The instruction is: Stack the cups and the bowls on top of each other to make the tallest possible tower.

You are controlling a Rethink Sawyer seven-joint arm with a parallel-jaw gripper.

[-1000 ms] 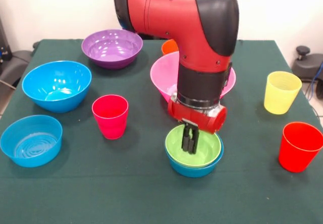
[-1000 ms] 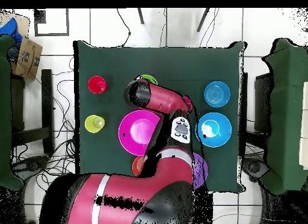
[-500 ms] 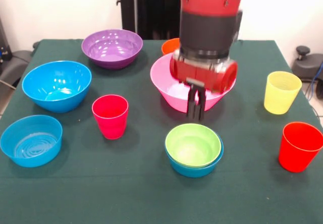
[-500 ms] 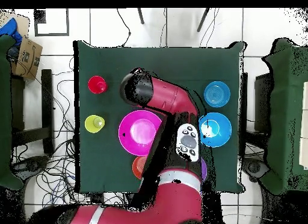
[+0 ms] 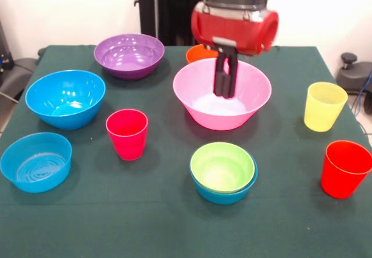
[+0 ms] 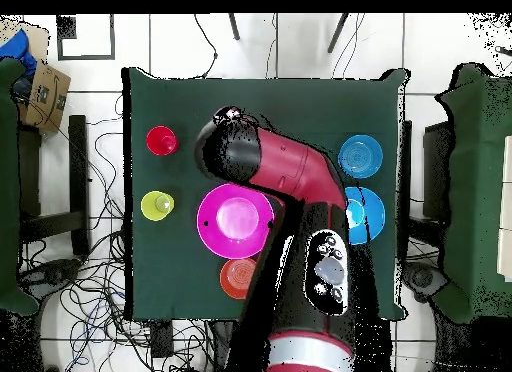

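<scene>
The gripper (image 5: pixel 225 75) has been raised clear of the lime green bowl (image 5: pixel 222 166) and now hangs empty, its fingers drawn close together, high above it. A second ago it was lowered into the lime green bowl; that bowl has been left nested in a small blue bowl (image 5: pixel 225 195), forming the first two tiers of the tower at 6 o'clock from the pink bowl. The placement is therefore judged complete, and another piece is to be fetched. Unstacked on the desk (image 5: pixel 163 223) remain the purple bowl (image 5: pixel 129 54) at 10 o'clock, the orange bowl (image 5: pixel 199 53), two blue bowls at 9 o'clock, a red cup (image 5: pixel 127 133), the yellow cup (image 5: pixel 324 106) and the other red cup (image 5: pixel 345 168).
</scene>
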